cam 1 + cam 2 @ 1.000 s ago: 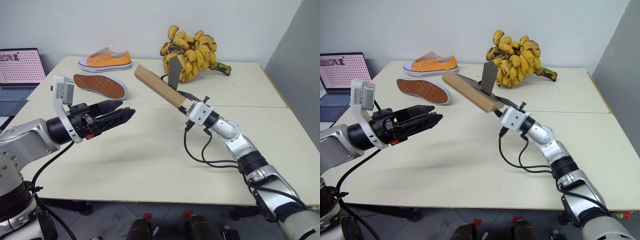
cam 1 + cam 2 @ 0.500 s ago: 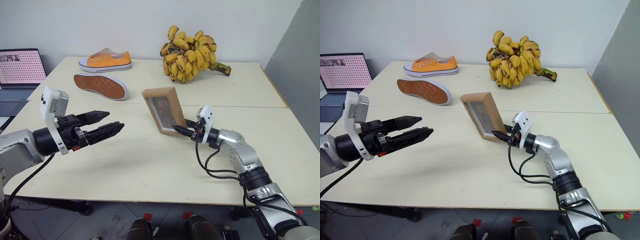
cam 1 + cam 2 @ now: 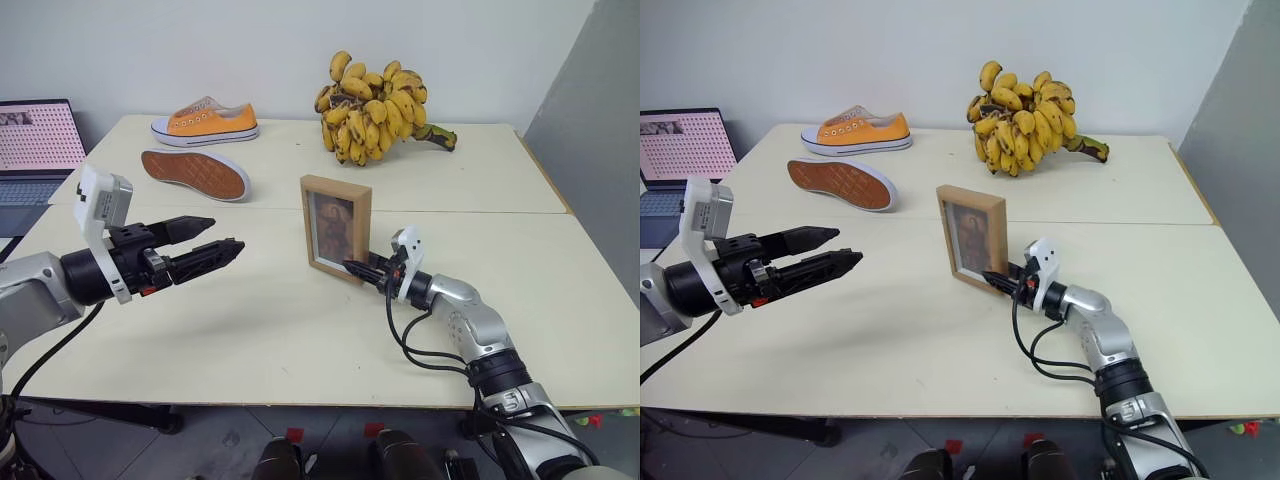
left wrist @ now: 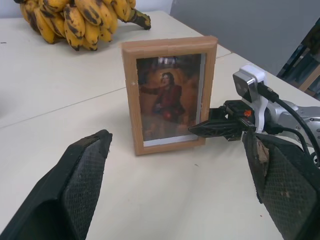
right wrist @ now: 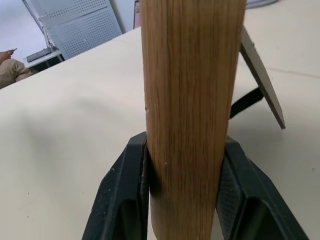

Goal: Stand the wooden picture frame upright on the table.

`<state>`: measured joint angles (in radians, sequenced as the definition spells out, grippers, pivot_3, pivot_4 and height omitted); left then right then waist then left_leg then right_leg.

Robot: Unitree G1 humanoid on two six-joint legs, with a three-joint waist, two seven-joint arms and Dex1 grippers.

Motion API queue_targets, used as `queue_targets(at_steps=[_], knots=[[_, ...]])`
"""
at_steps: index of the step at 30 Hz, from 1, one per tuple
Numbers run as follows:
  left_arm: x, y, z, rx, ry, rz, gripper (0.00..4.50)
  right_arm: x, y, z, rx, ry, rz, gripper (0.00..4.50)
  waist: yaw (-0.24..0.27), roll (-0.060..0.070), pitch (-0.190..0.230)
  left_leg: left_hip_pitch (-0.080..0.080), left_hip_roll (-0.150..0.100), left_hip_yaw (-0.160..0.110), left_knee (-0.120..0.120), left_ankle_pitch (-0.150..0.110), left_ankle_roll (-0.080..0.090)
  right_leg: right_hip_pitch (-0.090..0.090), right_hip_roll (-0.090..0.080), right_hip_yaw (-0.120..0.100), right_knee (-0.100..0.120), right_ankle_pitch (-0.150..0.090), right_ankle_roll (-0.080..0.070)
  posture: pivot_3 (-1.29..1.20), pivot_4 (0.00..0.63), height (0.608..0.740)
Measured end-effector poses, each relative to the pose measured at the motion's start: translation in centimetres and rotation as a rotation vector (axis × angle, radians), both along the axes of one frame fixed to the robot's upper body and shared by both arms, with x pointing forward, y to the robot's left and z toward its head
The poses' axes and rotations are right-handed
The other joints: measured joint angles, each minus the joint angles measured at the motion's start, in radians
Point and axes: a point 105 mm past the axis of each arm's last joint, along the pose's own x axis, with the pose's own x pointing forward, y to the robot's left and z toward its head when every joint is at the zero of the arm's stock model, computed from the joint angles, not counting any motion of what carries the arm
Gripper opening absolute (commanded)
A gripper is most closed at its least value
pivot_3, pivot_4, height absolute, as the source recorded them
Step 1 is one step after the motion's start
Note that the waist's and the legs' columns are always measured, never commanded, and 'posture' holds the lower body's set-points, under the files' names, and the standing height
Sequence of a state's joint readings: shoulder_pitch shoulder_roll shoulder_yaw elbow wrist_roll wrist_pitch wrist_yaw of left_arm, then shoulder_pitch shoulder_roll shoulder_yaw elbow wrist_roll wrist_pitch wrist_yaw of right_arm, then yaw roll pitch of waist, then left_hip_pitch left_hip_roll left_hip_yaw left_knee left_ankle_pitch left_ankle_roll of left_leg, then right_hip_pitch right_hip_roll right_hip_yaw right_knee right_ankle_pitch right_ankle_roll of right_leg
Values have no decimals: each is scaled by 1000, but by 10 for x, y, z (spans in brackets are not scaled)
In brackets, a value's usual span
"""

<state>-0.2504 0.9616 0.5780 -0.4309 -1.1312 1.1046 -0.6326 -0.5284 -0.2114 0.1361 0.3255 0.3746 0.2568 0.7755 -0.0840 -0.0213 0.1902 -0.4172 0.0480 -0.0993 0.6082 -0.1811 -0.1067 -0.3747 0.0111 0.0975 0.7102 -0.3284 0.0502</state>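
Jaws of the left gripper (image 3: 225, 247) stand wide apart and hold nothing, hovering above the near left part of the surface (image 3: 300, 330) and pointing toward the middle. A second ago this gripper sat a little higher and nearer the centre; it has since drawn slightly to the left and down, and over the last half second it has kept still.

Right of it, the right gripper (image 3: 996, 279) lies low and level just above the surface, its jaws clamped on the lower right edge of the wooden picture frame (image 3: 336, 228). In the right wrist view the two black fingers (image 5: 124, 190) press either side of the light-wood edge, and the prop stand (image 5: 260, 75) angles out behind.

The frame now stands upright near the middle of the surface, its bottom edge at or on the top, portrait side facing the robot. A second ago it was held high in the air and tilted almost flat; half a second ago it was lower but still leaning to one side. The right arm has come down with it and its wrist has rolled.

Beyond the frame lie a shoe sole-up (image 3: 193, 173), an orange sneaker (image 3: 205, 121) and a bunch of bananas (image 3: 375, 100), with a laptop (image 3: 35, 140) off the far left edge.
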Motion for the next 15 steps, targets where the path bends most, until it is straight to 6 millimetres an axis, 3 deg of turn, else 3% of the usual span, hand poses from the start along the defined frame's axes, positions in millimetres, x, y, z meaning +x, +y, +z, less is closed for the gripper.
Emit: queue_targets(at_steps=[15], knots=[[3, -5, 0, 15, -16, 3, 4447, 0, -5, -9, 34, 41, -41, 1652, 1, 0, 0, 0, 0, 0, 0, 0, 0, 1, 0, 0, -1, -1, 1, 0, 150, 740]])
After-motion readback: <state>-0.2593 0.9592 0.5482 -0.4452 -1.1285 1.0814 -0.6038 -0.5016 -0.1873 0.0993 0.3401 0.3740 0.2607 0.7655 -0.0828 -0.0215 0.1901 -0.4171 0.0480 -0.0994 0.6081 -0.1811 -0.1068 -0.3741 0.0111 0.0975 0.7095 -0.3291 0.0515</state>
